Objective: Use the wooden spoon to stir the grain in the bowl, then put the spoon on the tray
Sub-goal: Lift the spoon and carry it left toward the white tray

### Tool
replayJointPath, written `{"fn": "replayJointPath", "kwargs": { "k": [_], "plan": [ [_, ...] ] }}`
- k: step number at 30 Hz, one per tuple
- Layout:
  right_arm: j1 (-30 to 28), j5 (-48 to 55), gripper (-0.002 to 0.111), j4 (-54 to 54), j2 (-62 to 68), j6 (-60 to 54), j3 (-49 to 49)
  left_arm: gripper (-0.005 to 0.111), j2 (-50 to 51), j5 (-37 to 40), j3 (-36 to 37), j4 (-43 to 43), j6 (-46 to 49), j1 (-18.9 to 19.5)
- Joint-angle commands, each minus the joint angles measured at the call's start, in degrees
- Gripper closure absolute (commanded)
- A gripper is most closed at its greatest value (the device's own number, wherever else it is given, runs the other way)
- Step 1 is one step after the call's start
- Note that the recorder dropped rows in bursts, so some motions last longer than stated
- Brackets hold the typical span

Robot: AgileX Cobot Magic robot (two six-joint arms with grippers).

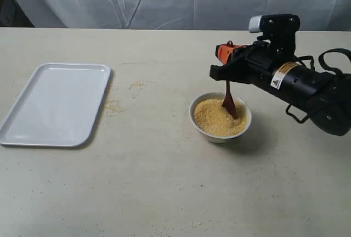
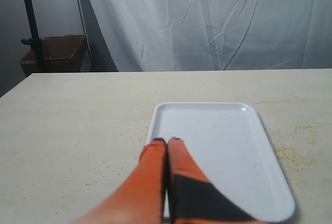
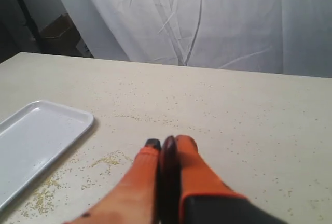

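The small white bowl [image 1: 220, 131] stands right of centre, holding a mound of golden grain [image 1: 214, 118]. The dark wooden spoon [image 1: 228, 102] hangs nearly upright with its oval end dipped in the grain at the bowl's right side. My right gripper [image 1: 227, 56] is above the bowl, shut on the spoon's handle; the handle [image 3: 168, 182] shows as a dark strip between the orange fingers. The flat white tray [image 1: 57, 103] lies at the left, bare. My left gripper [image 2: 166, 141] is shut with nothing in it, over the tray's [image 2: 218, 146] near edge in its wrist view; the exterior view does not show it.
Spilled grain [image 1: 113, 105] lies on the table along the tray's right side, with another small patch [image 1: 137, 85] further back. White cloth hangs behind the table. A cardboard box [image 2: 52, 53] stands off the table's far corner.
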Motion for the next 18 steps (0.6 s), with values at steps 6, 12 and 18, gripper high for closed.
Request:
{"fn": "replayJointPath", "kwargs": {
  "k": [6,12,18],
  "plan": [
    [0.3,-5.2,0.109,-1.7,-4.1,0.8,0.3,0.107,-0.3,-0.4,0.1,0.0,-0.1,0.0],
    [0.3,-3.5,0.109,-1.8,-8.7,-0.7,0.3,0.107,-0.3,-0.4,0.1,0.0,-0.1,0.0],
    [0.3,3.2,0.109,-1.9,-8.2,-2.2,0.3,0.107,-0.3,-0.4,0.1,0.0,-0.1,0.0]
  ]
}}
